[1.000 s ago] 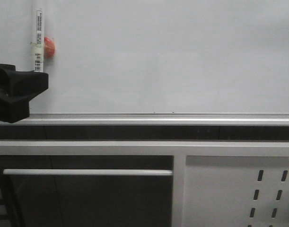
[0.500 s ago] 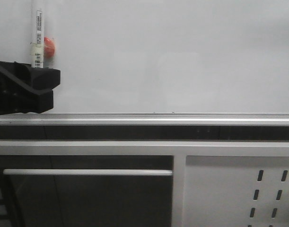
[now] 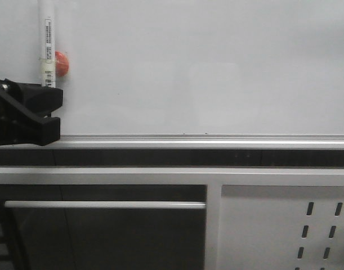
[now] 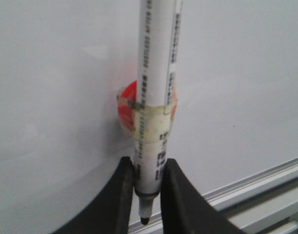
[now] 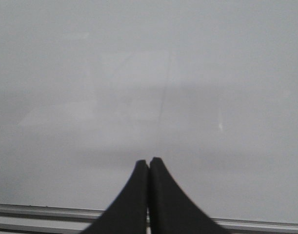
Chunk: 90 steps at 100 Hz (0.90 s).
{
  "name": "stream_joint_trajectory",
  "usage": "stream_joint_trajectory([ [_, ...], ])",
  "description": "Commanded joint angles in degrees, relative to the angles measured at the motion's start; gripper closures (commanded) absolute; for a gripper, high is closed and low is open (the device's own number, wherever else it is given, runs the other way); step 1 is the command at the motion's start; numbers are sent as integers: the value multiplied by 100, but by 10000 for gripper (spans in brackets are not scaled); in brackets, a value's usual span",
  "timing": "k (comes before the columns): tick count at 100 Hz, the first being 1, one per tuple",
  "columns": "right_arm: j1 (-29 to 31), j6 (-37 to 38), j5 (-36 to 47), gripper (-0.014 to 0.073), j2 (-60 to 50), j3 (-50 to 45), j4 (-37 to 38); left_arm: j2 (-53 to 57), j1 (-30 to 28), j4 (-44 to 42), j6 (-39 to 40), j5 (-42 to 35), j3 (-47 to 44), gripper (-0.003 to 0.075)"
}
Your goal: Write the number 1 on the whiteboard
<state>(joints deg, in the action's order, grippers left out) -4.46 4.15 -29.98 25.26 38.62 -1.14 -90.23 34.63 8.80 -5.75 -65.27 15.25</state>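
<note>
The whiteboard (image 3: 205, 67) fills the upper front view, with its silver bottom rail (image 3: 205, 139) below. No black stroke of a number 1 shows on it in any view. A white marker pen (image 3: 47, 50) with a barcode label stands upright at the board's far left, taped to a red round magnet (image 3: 62, 63). My left gripper (image 3: 45, 93) is shut on the pen's lower end. In the left wrist view the fingers (image 4: 123, 195) clamp the pen (image 4: 156, 73) just above its black tip. My right gripper (image 5: 149, 162) is shut and empty, facing bare board (image 5: 149, 73).
Below the rail is a dark gap, then a white metal panel with slotted holes (image 3: 284, 225) at lower right. A silver horizontal bar (image 3: 104, 205) crosses a dark opening at lower left. The right gripper does not show in the front view.
My left gripper moved right towards the pen, then drew back a little to the left. The pen and red magnet now sit slightly lower and to the right.
</note>
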Motion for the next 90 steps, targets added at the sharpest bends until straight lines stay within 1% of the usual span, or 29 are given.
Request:
stream_joint_trajectory([
  [1,41,-46,422,673,86,154,7,266,44,-190,42,-1281,-29,738],
  [14,41,-46,422,673,86,154,7,628,44,-586,42,-1281,-287,738],
  [36,41,-46,422,673,86,154,7,1246,44,-964,42,-1212,-559,738],
  [58,41,-46,422,673,86,154,7,1286,44,-1331,53,-1224,-572,738],
  [77,41,-46,466,673,86,154,7,1286,44,-2011,211,-1201,-572,738],
  [90,41,-46,622,673,86,154,-27,1286,44,-2404,400,-818,-572,738],
])
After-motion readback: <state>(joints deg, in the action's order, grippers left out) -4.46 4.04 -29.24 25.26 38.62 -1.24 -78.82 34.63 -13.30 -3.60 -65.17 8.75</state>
